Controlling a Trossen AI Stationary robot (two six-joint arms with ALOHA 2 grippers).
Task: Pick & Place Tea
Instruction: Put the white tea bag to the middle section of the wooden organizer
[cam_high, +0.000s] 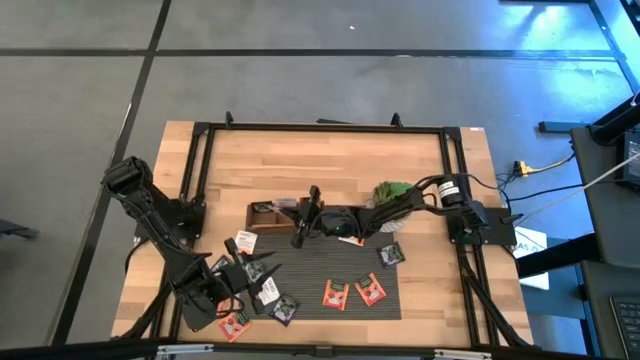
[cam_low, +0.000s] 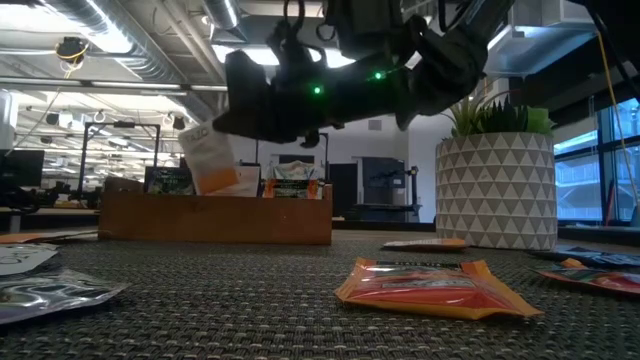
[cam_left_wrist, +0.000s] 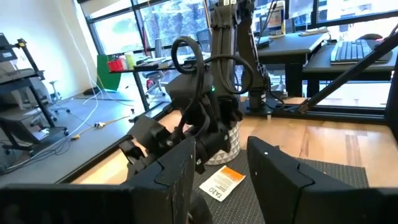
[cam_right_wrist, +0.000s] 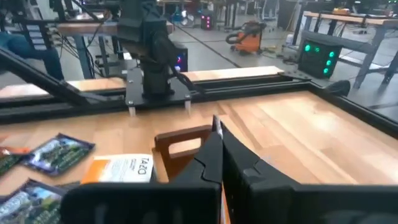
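My right gripper (cam_high: 298, 228) reaches from the table's right over the left part of the long wooden tray (cam_high: 300, 215) and is shut on a white-and-orange tea sachet (cam_low: 210, 160). More sachets stand in the tray (cam_low: 290, 180). My left gripper (cam_high: 250, 272) is open and empty, high over the dark mat's near left corner among loose sachets. A white-and-orange sachet (cam_left_wrist: 222, 182) lies flat on the mat just ahead of it. Orange-red sachets (cam_high: 334, 294) and dark ones (cam_high: 391, 255) lie flat on the mat. My right gripper pinches the white-and-orange sachet between its two fingers; a thin edge of it (cam_right_wrist: 215, 124) shows between the fingertips. The fingers slant down from the table's right. The sachet hangs tilted below them, its lower part (cam_low: 222, 183) behind the tray's near wall.
A potted green plant (cam_high: 392, 190) stands just right of the tray, under my right arm. The dark mat (cam_high: 320, 280) covers the near middle of the wooden table. A black frame rail (cam_high: 320, 128) runs round the table. Bare wood lies beyond the tray.
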